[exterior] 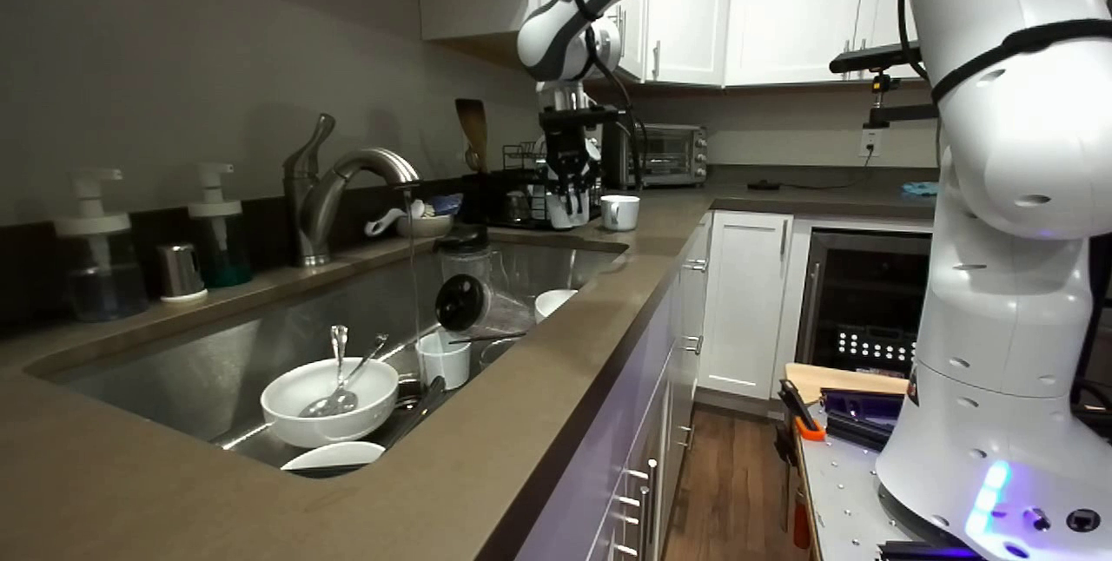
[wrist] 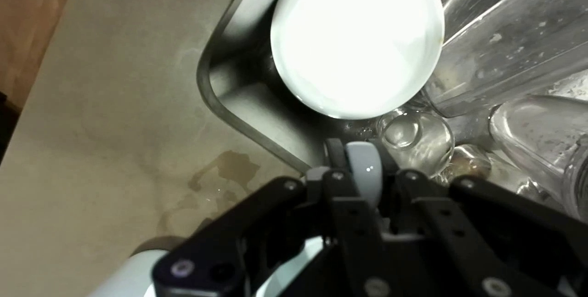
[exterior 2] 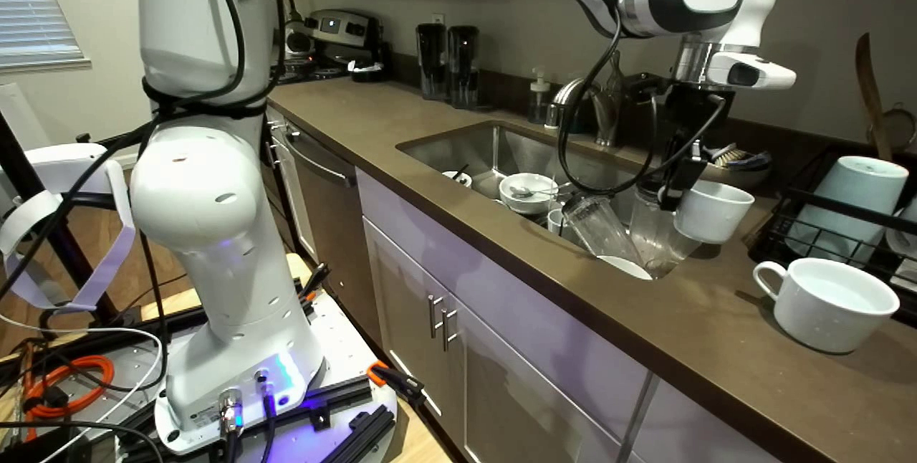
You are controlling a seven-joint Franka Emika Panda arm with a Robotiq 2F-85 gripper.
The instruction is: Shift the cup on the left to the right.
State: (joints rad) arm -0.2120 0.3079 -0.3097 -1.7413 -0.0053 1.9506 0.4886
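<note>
The black two-fingered gripper is pinching a plain white ceramic mug by its loop handle, probably because that thin loop is suiting a narrow grip. The mug is hanging near the rounded corner of the stainless-steel sink (seemingly clear of the flat brown counter, presumably for carrying rightward)

In an exterior view the gripper points down near the far end of the sink and holds a white cup, just left of another white mug on the brown counter; a toaster oven sits farther off. Nearer, the sink contains a white bowl with utensils leaning in it, and a faucet rises at the sink's left side; the arm stands at the right, a blue light on its base
</note>
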